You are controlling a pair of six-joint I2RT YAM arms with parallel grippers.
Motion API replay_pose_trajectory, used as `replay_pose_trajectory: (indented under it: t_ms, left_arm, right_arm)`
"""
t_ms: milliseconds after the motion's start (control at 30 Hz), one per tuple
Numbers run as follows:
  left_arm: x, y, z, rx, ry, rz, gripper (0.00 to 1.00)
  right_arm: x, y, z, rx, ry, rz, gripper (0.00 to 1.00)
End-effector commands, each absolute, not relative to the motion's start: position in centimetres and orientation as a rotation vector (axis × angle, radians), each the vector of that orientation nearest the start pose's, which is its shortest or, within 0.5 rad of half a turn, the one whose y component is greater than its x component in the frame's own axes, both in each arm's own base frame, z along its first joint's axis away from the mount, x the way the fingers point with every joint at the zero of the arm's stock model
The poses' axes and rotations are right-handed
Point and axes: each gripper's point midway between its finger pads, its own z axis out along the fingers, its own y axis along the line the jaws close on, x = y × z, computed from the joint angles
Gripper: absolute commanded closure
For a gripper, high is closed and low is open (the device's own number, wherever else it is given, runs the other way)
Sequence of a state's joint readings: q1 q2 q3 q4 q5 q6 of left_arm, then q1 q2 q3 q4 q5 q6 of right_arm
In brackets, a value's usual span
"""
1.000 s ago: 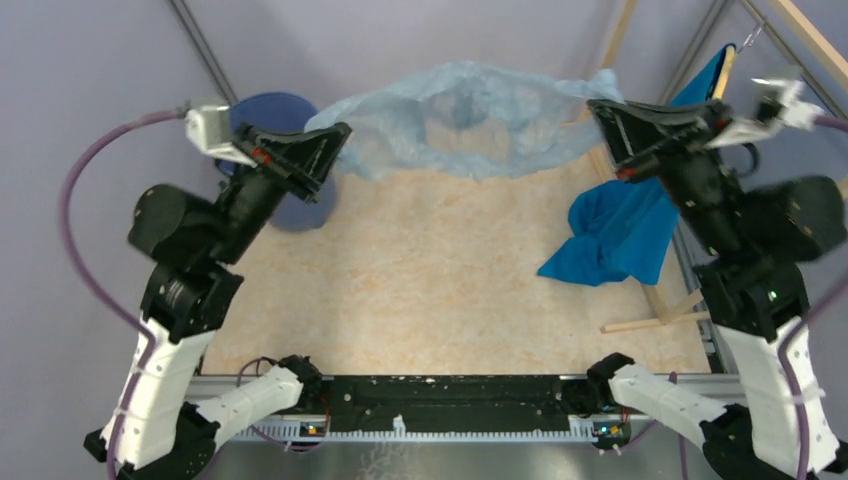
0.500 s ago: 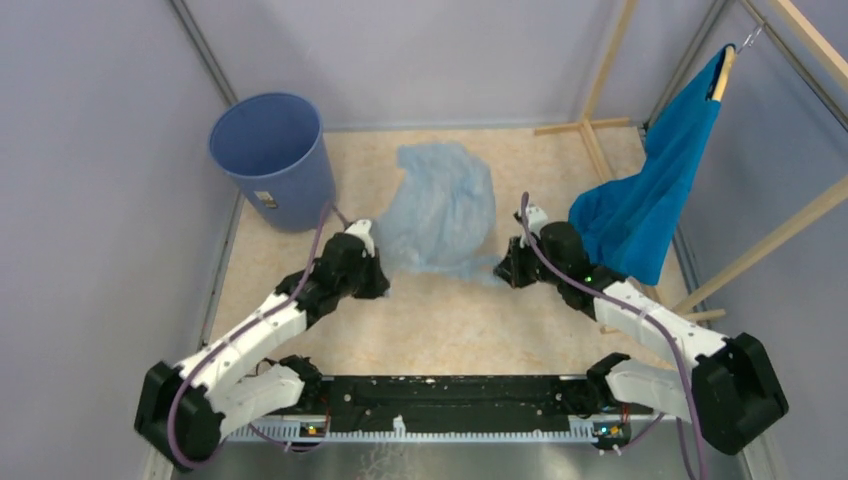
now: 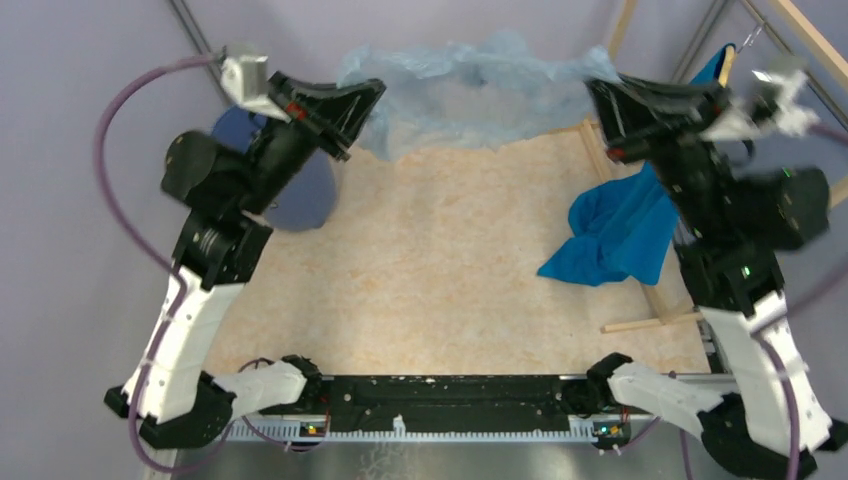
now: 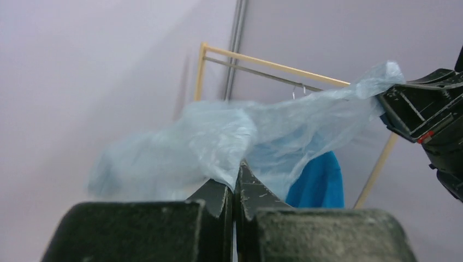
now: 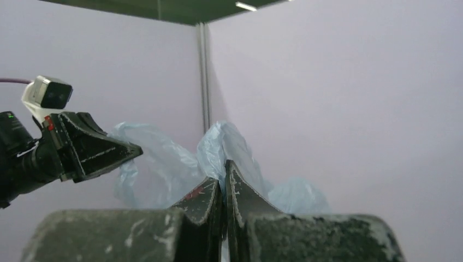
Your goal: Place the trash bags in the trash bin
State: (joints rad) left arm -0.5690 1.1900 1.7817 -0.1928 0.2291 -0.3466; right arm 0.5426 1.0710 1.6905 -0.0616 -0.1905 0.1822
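Note:
The pale-blue translucent trash bag hangs stretched in the air between my two raised grippers, above the far part of the table. My left gripper is shut on its left edge, and the film runs out of the closed jaws. My right gripper is shut on the right edge, with the film pinched at its tips. The blue trash bin stands at the far left, mostly hidden under my left arm.
A teal-blue cloth hangs from a wooden hanger on a wooden rack at the right, close beside my right arm. Grey walls close in the back and both sides. The tan table top lies below the bag.
Half a second ago both grippers were low at the bag lying on the table. Now both arms are raised and the bag is stretched in the air between them, with the left arm over the bin.

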Motion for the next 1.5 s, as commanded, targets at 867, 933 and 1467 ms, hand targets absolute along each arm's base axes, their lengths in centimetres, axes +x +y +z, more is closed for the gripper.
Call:
replay_pose_trajectory:
  t_ms: [867, 933, 1467]
  left_arm:
    - [28.3, -22.5, 57.7, 0.428, 1.272, -0.744, 1.00]
    - [24.0, -22.6, 62.1, 0.526, 1.023, -0.828, 1.00]
    - [31.3, -21.0, 26.9, 0.159, 1.895, -0.718, 1.00]
  right_arm:
    - [29.5, 21.1, 58.9, -0.382, 1.174, 0.494, 1.00]
    - [26.9, 19.9, 62.2, -0.364, 1.001, 0.527, 1.00]
    - [30.6, 23.8, 29.7, -0.319, 1.585, 0.672, 1.00]
